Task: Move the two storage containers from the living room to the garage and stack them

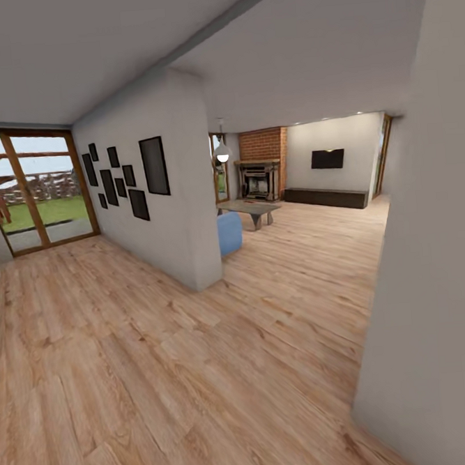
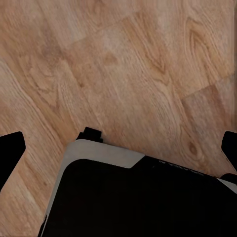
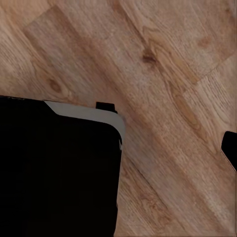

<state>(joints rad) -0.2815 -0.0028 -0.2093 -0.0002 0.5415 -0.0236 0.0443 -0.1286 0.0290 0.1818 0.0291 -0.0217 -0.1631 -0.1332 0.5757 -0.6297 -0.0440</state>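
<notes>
Your head camera looks down a hallway of light wood plank flooring (image 1: 167,377) toward the living room (image 1: 306,185). A pale grey partition wall (image 1: 168,216) carrying a cluster of black picture frames (image 1: 123,177) stands at centre-left. Beyond its end, the rounded edge of a blue sofa (image 1: 230,233) pokes out, just beside the wall's corner. Behind it sits a low grey coffee table (image 1: 250,209), and farther back a brick-and-dark-wood fireplace (image 1: 261,166) rises against the far wall, with a white globe pendant lamp (image 1: 222,153) hanging in front and to its left. A black wall-mounted screen (image 1: 327,158) hangs above a long dark low cabinet (image 1: 326,197) to the fireplace's right. On the far left, wood-framed glass doors (image 1: 33,189) open onto green grass and a stone wall. A plain pale wall (image 1: 429,245) close to you fills the right side.

Your left wrist camera looks down on the plank floor, with dark fingertips (image 2: 11,150) at both picture edges, set wide apart and holding nothing, above the robot's black base with a pale grey edge (image 2: 106,154). Your right wrist camera shows the same base and floor, with one dark fingertip (image 3: 230,148) at the picture's edge; you cannot tell that tool's spread.
</notes>
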